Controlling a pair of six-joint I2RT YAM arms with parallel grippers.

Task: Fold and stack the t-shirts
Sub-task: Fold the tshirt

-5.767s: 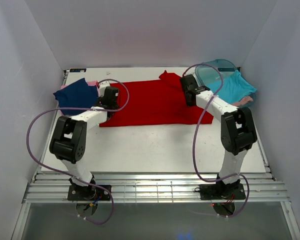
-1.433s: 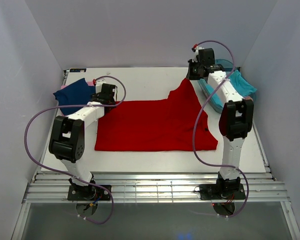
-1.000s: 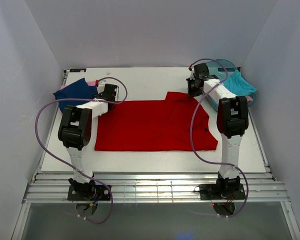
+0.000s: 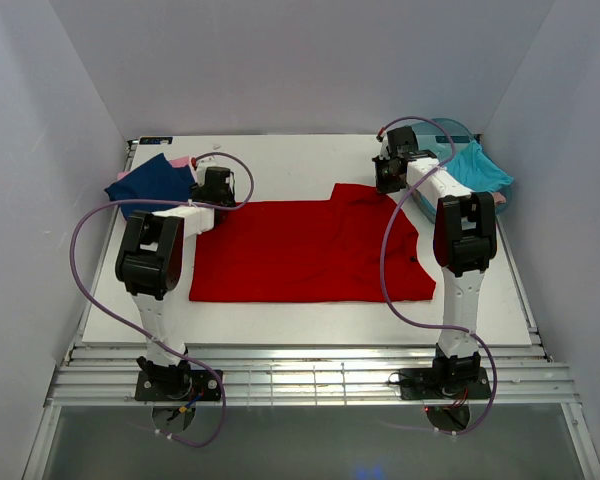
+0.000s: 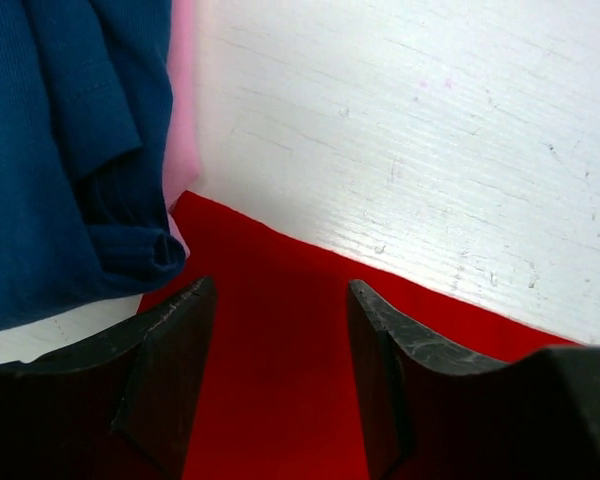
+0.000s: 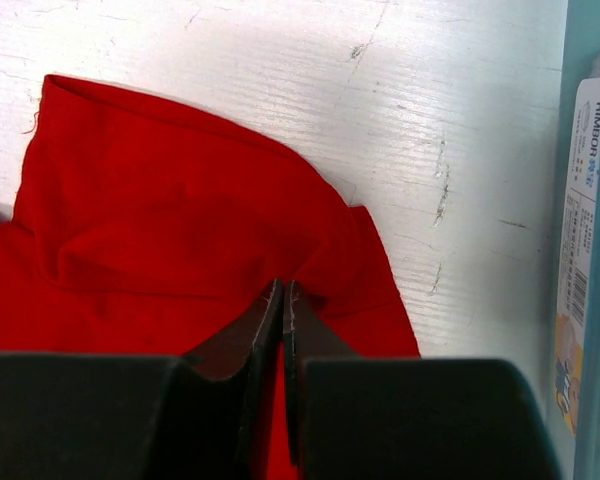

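From overhead I see the red shirt (image 4: 310, 250) spread flat between both arms. Only the wrist cameras show jaws: left gripper (image 5: 280, 340) wide open over its corner, right gripper (image 6: 283, 310) pinching a fold (barely a slit).

— What are the arms made of, by the look of them?
— The left arm (image 4: 148, 262) and right arm (image 4: 465, 235) are both white links with chunky black joint housings. A lilac cable (image 4: 72, 252) loops along each.
— And the fingers (image 5: 170, 375)?
— Matte black wedges with scuffed, grainy faces.
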